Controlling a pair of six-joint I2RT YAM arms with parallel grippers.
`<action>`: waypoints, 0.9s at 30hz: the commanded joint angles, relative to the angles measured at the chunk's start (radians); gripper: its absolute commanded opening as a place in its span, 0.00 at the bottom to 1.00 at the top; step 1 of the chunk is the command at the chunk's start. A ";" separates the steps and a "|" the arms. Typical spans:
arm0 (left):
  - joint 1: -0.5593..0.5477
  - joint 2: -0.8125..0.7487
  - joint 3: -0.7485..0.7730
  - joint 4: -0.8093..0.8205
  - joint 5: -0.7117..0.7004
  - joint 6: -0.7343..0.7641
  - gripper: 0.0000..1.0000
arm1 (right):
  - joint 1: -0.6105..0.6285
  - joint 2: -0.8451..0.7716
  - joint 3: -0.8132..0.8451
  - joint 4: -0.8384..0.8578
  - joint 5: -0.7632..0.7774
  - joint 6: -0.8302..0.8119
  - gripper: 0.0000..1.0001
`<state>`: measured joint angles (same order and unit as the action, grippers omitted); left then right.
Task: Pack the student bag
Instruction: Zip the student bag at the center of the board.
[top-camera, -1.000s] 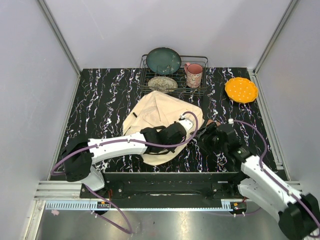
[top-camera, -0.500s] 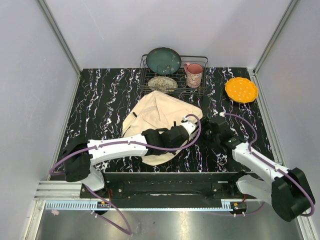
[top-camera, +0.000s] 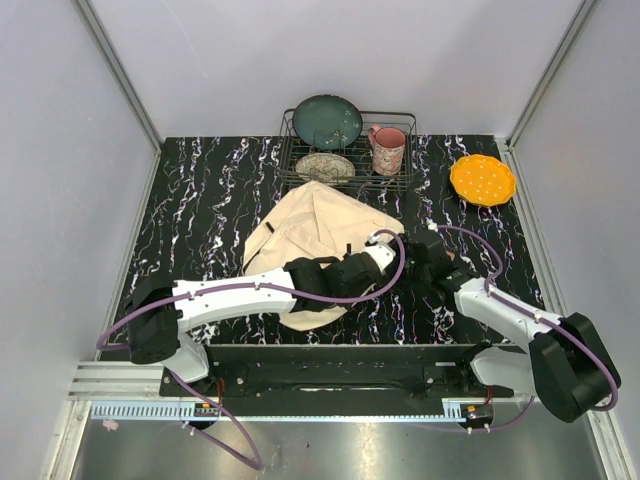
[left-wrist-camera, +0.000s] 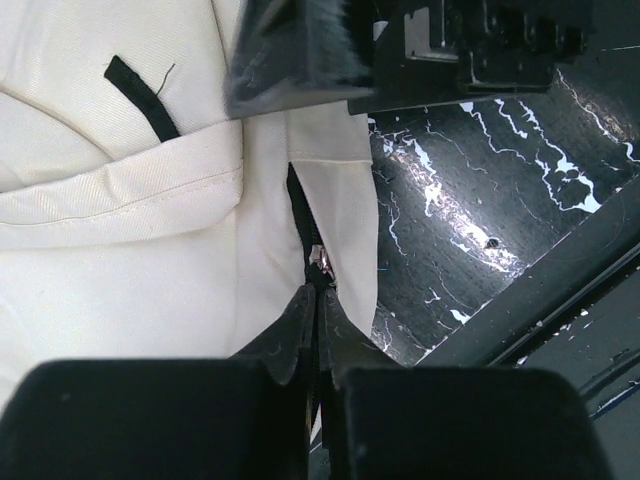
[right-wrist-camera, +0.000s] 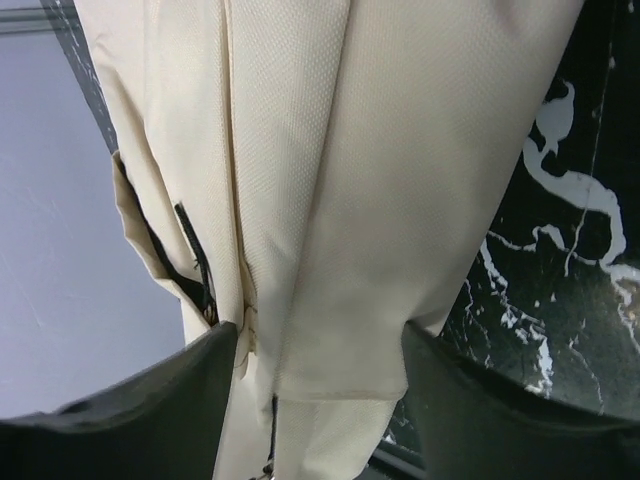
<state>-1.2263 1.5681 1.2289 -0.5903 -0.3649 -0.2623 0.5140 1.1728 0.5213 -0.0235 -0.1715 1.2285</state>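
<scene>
Top view: bag (top-camera: 310, 225) lies mid-worktop toward the near edge, both arms meeting at its right side, fingertips hidden beneath the wrists. Left wrist view: left gripper (left-wrist-camera: 318, 300) clenched on the zip pull (left-wrist-camera: 322, 262); step judged unzipping, next move a steady draw along the teeth; the zip's far run is cut off. Right wrist view: right gripper (right-wrist-camera: 315, 345) straddles a bag fold; clamped or merely touching cannot be told.

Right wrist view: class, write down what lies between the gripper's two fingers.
A fold of the cream bag fills the gap between the right gripper's fingers. The right wrist view shows this, with the marbled table beside it.
</scene>
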 joint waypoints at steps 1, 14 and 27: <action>-0.016 -0.036 0.053 0.027 -0.032 0.006 0.00 | 0.011 0.025 0.055 0.043 0.009 -0.017 0.61; -0.025 -0.043 0.024 -0.025 -0.072 0.006 0.00 | 0.009 0.039 0.109 -0.041 0.113 -0.087 0.00; -0.053 -0.243 -0.135 -0.118 -0.097 -0.074 0.00 | -0.063 0.133 0.183 -0.035 0.129 -0.167 0.00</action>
<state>-1.2713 1.4132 1.1080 -0.6449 -0.4084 -0.2928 0.5026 1.2728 0.6426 -0.1173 -0.1184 1.1133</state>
